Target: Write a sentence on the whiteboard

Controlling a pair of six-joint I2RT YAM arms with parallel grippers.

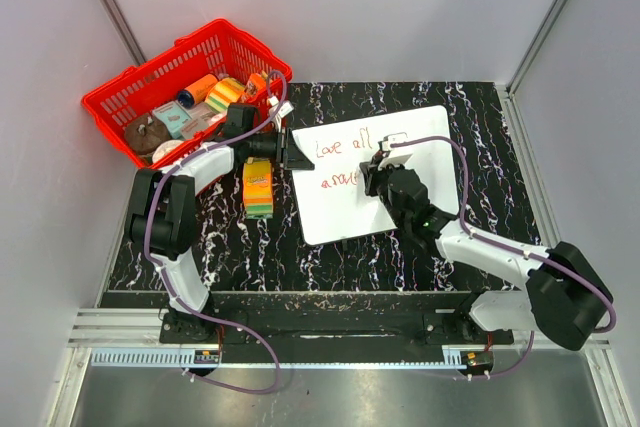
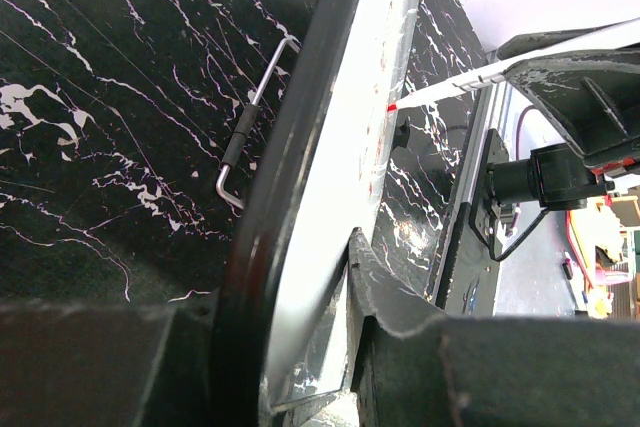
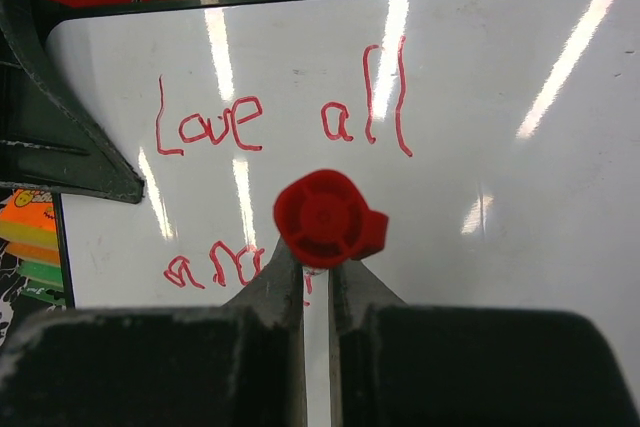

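Note:
The whiteboard point(image 1: 345, 215) lies tilted on the black marbled table. The sentence point(image 1: 345, 145) in red marker reads "Love all" on the top line, and a second line point(image 3: 215, 269) starts "aro", partly hidden by the pen. My left gripper point(image 1: 293, 152) is shut on the whiteboard's left edge point(image 2: 340, 147), one finger point(image 2: 395, 292) over the face. My right gripper point(image 3: 317, 269) is shut on a white pen whose red cap point(image 3: 322, 217) faces the camera. The pen's red tip point(image 2: 392, 107) meets the board by the second line.
A red basket point(image 1: 110, 112) of small items stands at the back left. A stack of coloured sponges point(image 1: 258, 187) lies left of the board. A thin wire handle point(image 2: 250, 117) lies on the table beside the board's edge. Walls close in on three sides.

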